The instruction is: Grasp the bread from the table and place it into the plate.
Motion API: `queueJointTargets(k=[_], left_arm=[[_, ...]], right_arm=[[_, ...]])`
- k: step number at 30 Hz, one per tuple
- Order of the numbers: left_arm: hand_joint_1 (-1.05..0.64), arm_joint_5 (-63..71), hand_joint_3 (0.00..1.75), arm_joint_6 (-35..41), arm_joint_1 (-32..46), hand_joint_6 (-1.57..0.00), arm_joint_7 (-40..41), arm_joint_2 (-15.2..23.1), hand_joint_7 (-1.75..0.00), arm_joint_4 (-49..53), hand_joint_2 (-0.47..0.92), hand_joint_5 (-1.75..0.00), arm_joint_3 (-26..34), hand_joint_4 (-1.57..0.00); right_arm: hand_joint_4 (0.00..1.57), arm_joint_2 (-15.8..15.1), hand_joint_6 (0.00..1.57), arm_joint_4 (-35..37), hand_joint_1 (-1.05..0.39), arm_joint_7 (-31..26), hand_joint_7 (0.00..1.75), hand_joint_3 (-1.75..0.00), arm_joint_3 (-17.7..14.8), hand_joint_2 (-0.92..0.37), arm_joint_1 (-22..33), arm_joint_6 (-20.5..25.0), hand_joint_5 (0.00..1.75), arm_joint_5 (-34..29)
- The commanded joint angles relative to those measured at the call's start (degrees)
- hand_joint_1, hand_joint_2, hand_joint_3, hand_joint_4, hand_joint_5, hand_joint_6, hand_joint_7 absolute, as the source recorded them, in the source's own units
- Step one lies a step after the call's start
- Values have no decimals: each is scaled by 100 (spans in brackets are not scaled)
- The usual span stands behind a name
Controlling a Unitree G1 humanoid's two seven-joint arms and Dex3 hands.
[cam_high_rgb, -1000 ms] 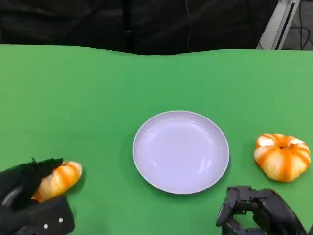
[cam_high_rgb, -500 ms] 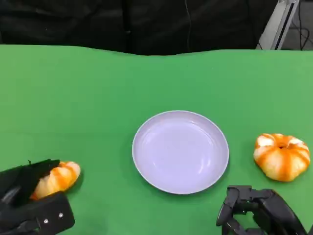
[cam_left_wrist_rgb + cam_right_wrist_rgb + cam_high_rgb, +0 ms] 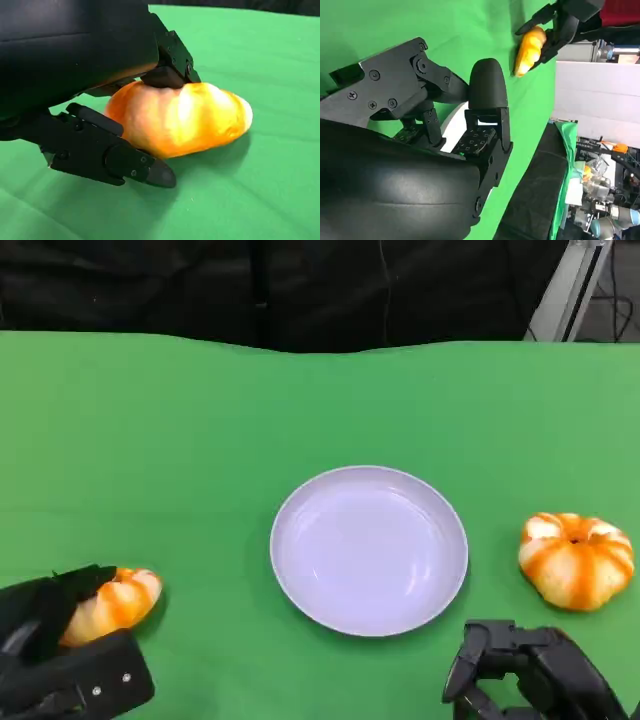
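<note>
An orange and white bread roll (image 3: 118, 600) lies at the table's near left. My left hand (image 3: 55, 655) is closing around it. In the left wrist view, black fingers (image 3: 165, 65) press on top of the roll (image 3: 190, 120) and one finger (image 3: 110, 155) lies beside it on the green cloth. The round white plate (image 3: 370, 550) sits mid-table, with nothing on it. My right hand (image 3: 525, 675) rests at the near right, holding nothing, its fingers bent and closed together. The right wrist view looks past this hand (image 3: 430, 145) to the roll (image 3: 530, 47) at my left hand (image 3: 565, 20).
A pumpkin-shaped orange and white bun (image 3: 577, 558) sits right of the plate, just beyond my right hand. The green cloth (image 3: 200, 420) reaches a dark backdrop at the far edge. A metal frame (image 3: 575, 285) stands at the far right corner.
My left hand and the roll have shifted a little to the left and nearer to me. The right hand, the plate and the bun have not moved.
</note>
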Motion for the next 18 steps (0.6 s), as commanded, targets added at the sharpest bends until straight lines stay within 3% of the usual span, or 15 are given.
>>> queueJointTargets(k=[1,2,3,4,5,6,8,9,11,18], left_arm=[[-13,85,0,161,64,-65,317,22,-3,176,80,-5,-4,-65],[-17,98,0,130,61,-85,508,-14,-5,223,85,-56,12,-70],[-18,106,0,106,56,-92,649,-37,-5,262,87,-87,19,-63],[-19,80,0,35,51,-96,801,-65,-4,310,88,-104,38,-59],[-19,55,1,-16,44,-97,881,-76,-33,345,89,-136,43,-56],[-19,35,0,-55,36,-85,944,-82,-67,377,89,-148,41,-54],[-19,-20,0,-134,24,-72,1049,-105,-99,431,89,-157,54,-53],[-17,-61,0,-177,21,-60,1099,-127,-133,451,89,-167,71,-54],[-16,-125,0,-229,22,-52,1178,-170,-156,475,89,-173,100,-56],[-12,-177,0,-314,28,-51,1296,-211,-164,494,86,-175,106,-61]], right_arm=[[84,-48,86,-15,-10,3,117,-93,-16,-64,36,27,146,43],[84,-44,87,-23,-10,-4,117,-93,-16,-63,36,34,147,41],[85,-42,87,-28,-10,-8,117,-93,-16,-63,36,40,147,39],[85,-41,87,-19,-10,1,117,-94,-16,-62,28,30,147,47],[85,-41,87,-10,-10,10,117,-94,-15,-62,22,21,147,54],[85,-41,87,-4,-10,17,117,-95,-15,-62,17,15,147,58],[84,-35,86,14,-10,13,117,-96,-15,-62,10,-1,147,53],[84,-31,86,21,-10,0,117,-96,-15,-62,9,-8,147,38],[84,-28,87,15,-9,-17,117,-95,-10,-62,16,-3,146,19],[84,-28,86,30,-10,-24,117,-94,-8,-63,12,-26,146,7]])
